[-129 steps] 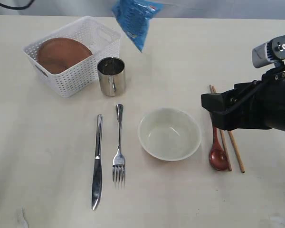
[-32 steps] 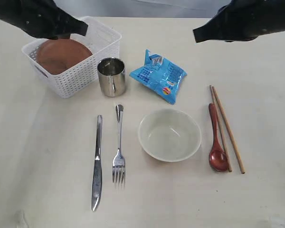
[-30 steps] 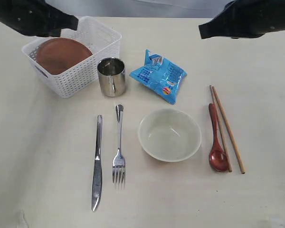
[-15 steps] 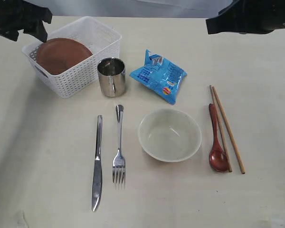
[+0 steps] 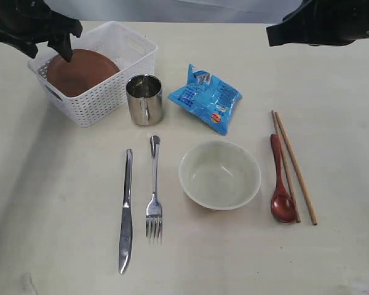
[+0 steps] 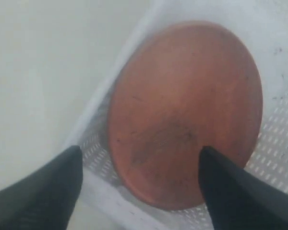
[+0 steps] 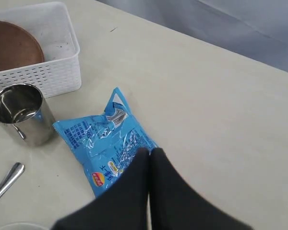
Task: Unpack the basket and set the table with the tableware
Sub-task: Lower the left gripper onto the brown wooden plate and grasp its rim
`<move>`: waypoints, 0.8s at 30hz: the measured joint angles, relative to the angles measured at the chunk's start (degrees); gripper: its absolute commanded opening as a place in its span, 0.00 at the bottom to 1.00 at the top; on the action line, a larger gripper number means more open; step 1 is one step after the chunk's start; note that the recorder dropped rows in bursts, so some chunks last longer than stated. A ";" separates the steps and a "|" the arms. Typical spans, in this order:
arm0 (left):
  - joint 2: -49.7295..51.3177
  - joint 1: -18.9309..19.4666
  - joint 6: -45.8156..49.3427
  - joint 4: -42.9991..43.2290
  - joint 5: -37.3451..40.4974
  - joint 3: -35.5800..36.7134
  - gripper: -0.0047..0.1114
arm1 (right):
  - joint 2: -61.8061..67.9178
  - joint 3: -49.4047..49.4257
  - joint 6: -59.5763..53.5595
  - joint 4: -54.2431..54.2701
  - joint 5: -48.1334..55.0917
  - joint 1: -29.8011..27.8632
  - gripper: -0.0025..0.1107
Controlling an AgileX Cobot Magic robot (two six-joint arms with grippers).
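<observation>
My left claw (image 6: 139, 155) hangs wide above the reddish-brown plate (image 6: 182, 110) in the white basket (image 5: 104, 92); my right claw (image 7: 150, 152) is pinched closed.

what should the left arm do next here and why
Probably lower the left gripper, whose jaws stand open over the plate, until they straddle its rim, then close. The plate is the only piece in the basket, not yet unpacked; the other pieces already lie on the table.
</observation>
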 measured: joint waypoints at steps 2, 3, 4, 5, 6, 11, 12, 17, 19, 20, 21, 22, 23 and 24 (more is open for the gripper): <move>0.50 0.00 0.00 0.00 0.10 0.00 0.59 | 0.00 0.00 0.00 0.00 0.00 0.00 0.02; 0.78 0.00 0.00 0.00 0.10 0.00 0.59 | 0.00 0.00 0.00 0.00 0.00 0.00 0.02; 1.18 0.00 0.00 0.00 0.10 0.00 0.59 | 0.00 0.00 0.00 0.00 0.00 0.00 0.02; 1.46 0.00 0.00 0.00 0.10 0.00 0.59 | 0.00 0.00 0.00 0.00 0.00 0.00 0.02; 1.88 0.00 0.00 0.00 -0.01 0.00 0.59 | 0.00 0.00 0.00 0.00 0.00 0.00 0.02; 3.24 0.00 0.00 0.21 -0.68 0.00 0.59 | 0.00 0.00 0.00 0.00 0.00 0.00 0.02; 3.50 0.00 0.00 0.21 -0.68 0.00 0.59 | 0.00 0.00 0.00 0.00 0.00 0.00 0.02; 5.14 0.00 0.00 0.34 -2.20 0.00 0.59 | 0.00 0.00 0.00 0.00 0.00 0.00 0.02; 5.67 0.00 0.00 0.34 -2.83 0.00 0.59 | 0.00 0.00 0.00 0.00 0.00 0.00 0.02; 6.06 0.00 0.00 0.34 -3.35 0.00 0.59 | 0.00 0.00 0.00 0.00 0.00 0.00 0.02; 6.33 0.00 0.00 0.34 -3.68 0.00 0.58 | 0.00 0.00 0.00 0.00 0.00 0.00 0.02; 6.61 0.00 0.00 0.34 -4.06 0.00 0.58 | 0.00 0.00 0.00 0.00 0.00 0.00 0.02; 7.00 0.00 0.00 0.24 -4.37 0.00 0.56 | 0.00 0.00 0.00 0.00 0.00 0.00 0.02; 7.23 0.00 0.00 0.24 -4.85 0.00 0.53 | 0.00 0.00 0.00 0.00 0.00 0.00 0.02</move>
